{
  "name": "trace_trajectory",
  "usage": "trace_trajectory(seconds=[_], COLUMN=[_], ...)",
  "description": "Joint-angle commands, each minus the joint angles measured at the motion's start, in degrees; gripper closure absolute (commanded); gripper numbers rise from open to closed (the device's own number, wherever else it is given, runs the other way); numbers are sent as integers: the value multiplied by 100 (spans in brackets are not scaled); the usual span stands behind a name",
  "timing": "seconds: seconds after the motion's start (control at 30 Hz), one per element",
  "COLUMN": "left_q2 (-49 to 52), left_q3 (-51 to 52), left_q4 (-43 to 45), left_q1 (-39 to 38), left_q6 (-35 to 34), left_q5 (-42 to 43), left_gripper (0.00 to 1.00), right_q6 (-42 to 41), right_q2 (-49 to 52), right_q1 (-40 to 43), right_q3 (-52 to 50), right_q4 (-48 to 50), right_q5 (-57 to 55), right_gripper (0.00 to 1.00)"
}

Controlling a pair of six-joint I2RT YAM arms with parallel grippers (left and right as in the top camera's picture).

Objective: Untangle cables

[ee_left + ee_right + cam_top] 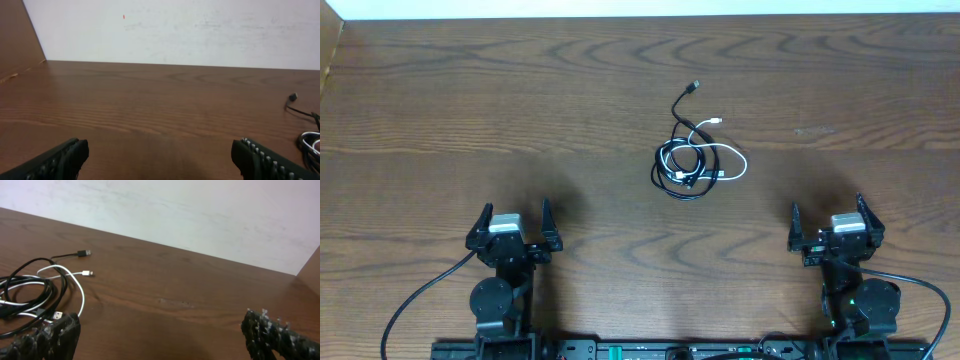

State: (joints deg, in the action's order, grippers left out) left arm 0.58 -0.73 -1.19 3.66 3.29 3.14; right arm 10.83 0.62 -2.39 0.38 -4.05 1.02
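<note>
1. The tangle of cables (692,160) lies on the wooden surface (470,100), between the 2 arms and somewhat nearer the right one. 1 white cable (732,158) loops through the black cables (682,105).
2. The left gripper (514,215) and right gripper (828,212) are held up above the table by the robot's base, well apart from the bundle. Their fingers (260,160) are spread wide and hold nothing, which looks like a ready pose before any reach.
3. How many black cords there are, and which crosses over which, cannot be told. The left wrist view cuts the bundle off at its right edge. In the right wrist view, 1 finger covers the nearest loops.
</note>
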Motion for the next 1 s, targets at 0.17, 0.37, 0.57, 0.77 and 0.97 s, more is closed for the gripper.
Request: trace_trajectory(seconds=[0.17,0.37,0.57,0.77,0.97], left_q2=[-35,-35,-35,-35,-22], left_q3=[50,50,50,46,-81], left_q4=[-264,-262,-262,-264,-319], left_q1=[24,24,24,24,24], left_q6=[76,74,-210,-570,-857], left_q5=[50,57,50,31,37], left_gripper=[3,3,3,3,3], right_q6=[39,37,39,39,37], right_q2=[-24,-24,-24,-24,-24], right_q1=[-70,-70,-70,-70,-70], right_q3=[-9,-9,-9,-7,-7], right_q4=[-26,-26,4,129,92], right_q5=[-28,-22,-20,-24,-166], right_gripper=[1,1,1,1,1])
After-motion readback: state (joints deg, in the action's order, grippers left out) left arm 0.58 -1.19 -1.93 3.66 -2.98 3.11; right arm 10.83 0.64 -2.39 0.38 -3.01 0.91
